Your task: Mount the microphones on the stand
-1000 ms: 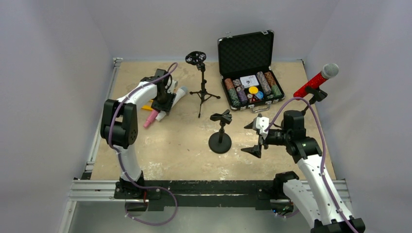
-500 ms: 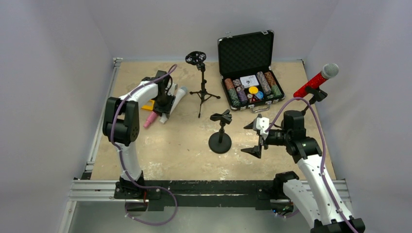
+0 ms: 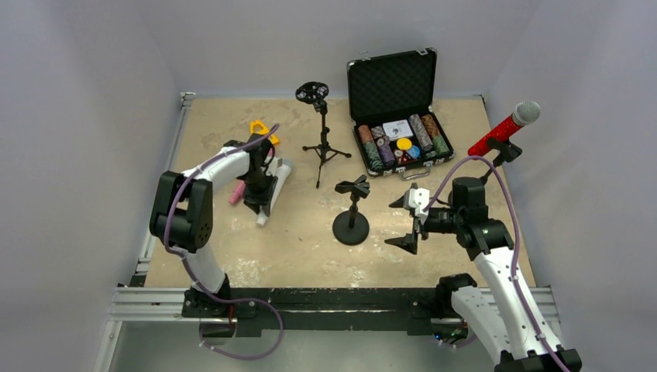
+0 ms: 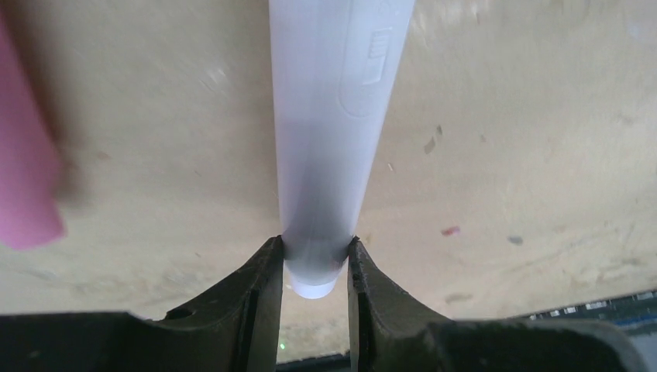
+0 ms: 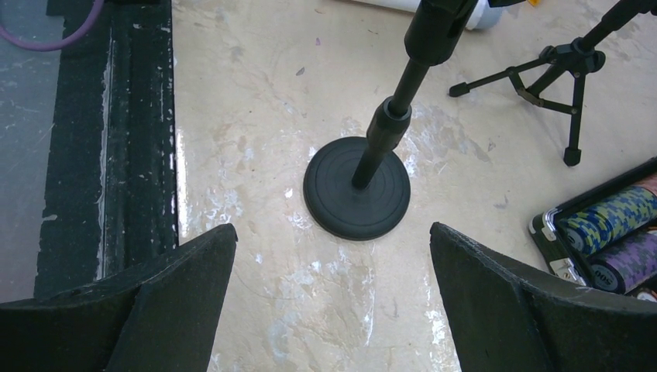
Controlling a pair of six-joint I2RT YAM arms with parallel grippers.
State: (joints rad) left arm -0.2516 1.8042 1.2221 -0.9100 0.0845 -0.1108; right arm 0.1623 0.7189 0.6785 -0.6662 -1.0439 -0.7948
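Observation:
My left gripper (image 3: 260, 200) (image 4: 314, 252) is shut on the tail end of the white microphone (image 3: 276, 175) (image 4: 333, 116), which lies low over the table. The pink microphone (image 3: 235, 193) (image 4: 23, 170) lies just to its left. The glittery red microphone (image 3: 503, 128) with a grey mesh head sits clipped in a stand at the far right. My right gripper (image 3: 409, 221) (image 5: 333, 240) is open and empty, facing the round-base stand (image 3: 352, 211) (image 5: 358, 186), whose clip (image 3: 352, 186) holds nothing. A tripod stand (image 3: 320, 143) with a round holder stands behind it.
An open black case (image 3: 391, 85) of poker chips stands at the back right. A yellow triangular piece (image 3: 259, 128) lies behind the left gripper. Grey walls close in the table on the left, back and right.
My left gripper has moved nearer, taking the white microphone with it. The yellow piece behind it now shows. The right arm has not moved.

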